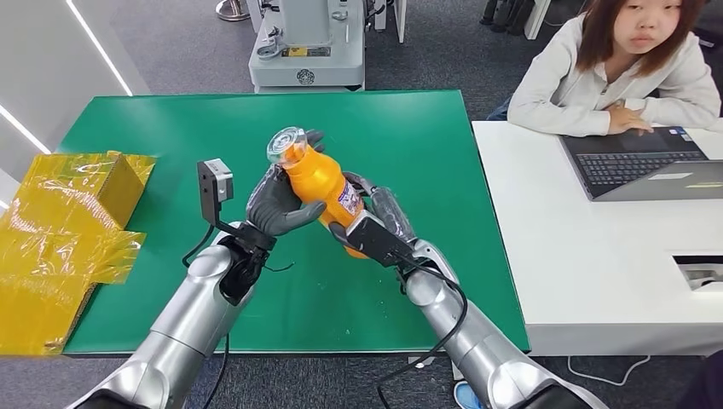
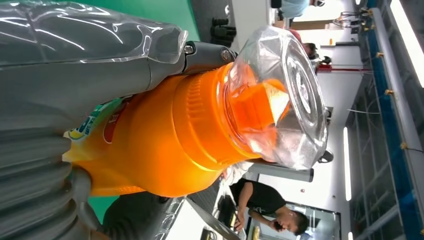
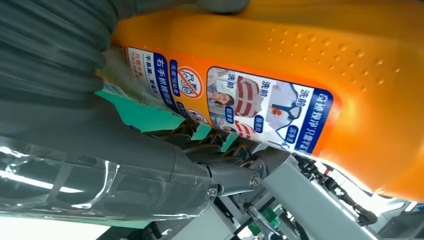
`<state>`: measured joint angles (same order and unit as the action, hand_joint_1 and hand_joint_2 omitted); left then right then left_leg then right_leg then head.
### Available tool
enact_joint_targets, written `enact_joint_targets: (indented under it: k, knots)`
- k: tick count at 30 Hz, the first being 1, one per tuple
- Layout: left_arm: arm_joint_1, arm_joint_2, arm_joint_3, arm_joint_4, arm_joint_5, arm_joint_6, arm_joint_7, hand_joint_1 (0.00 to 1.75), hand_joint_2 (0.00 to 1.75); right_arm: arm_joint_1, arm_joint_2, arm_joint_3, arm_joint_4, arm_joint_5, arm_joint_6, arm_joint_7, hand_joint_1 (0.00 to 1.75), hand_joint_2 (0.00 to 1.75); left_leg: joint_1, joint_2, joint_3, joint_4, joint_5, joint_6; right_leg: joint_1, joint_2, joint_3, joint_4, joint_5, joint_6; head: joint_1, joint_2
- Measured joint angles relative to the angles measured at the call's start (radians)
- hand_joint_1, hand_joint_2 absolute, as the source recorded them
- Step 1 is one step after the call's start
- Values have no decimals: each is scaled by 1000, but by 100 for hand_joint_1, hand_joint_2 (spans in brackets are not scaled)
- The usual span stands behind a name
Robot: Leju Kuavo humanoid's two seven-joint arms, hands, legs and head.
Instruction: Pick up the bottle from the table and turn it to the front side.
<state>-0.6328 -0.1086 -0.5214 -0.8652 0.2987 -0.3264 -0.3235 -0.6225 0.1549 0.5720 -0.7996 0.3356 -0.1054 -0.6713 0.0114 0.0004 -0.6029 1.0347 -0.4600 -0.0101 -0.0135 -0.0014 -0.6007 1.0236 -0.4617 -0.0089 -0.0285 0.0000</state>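
Bottle: the orange bottle is off the green table, held tilted in the air above its middle, the clear cap pointing up and toward the far left corner.
Left hand: the left hand grips the bottle's upper body just below the neck; in the left wrist view a finger lies along the orange shoulder beside the cap.
Right hand: the right hand holds the lower end of the bottle from the side, its fingers curled around the body.
Label: the right wrist view shows a printed label with small pictures and blue text panels facing that hand; which face this is I cannot tell for sure.
Done: the pick-up looks complete, since the bottle touches no part of the table.
Left: the turn to the front side appears to be under way between both hands; whether the front face is out yet cannot be judged.
Surroundings: yellow wrapped boxes sit at the table's left edge; a person works at a laptop on the white desk beside the right edge.
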Motion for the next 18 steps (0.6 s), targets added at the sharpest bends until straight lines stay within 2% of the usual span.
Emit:
enact_joint_targets:
  k: [2,3,5,18]
  knots:
    - [-6,-8,-1,19,0,3,-5,164,175,0,0,0,9,-2,-2,0,175,175,0,0,0,0,0,0,0,0,0,0,0,0,0,0]
    - [-9,-12,-1,27,0,6,-8,169,175,-1,0,-1,13,-3,-2,-1,175,175,0,0,0,0,0,0,0,0,0,0,0,0,0,0]
    - [-15,-18,-1,45,-1,14,-15,175,175,-1,0,-1,22,-4,-5,-2,175,175,0,0,0,0,0,0,0,0,0,0,0,0,0,0]
    - [-37,-26,-2,109,-9,22,-44,175,175,2,0,-1,51,-9,-13,-17,173,175,0,0,0,0,0,0,0,0,-1,0,0,0,0,0]
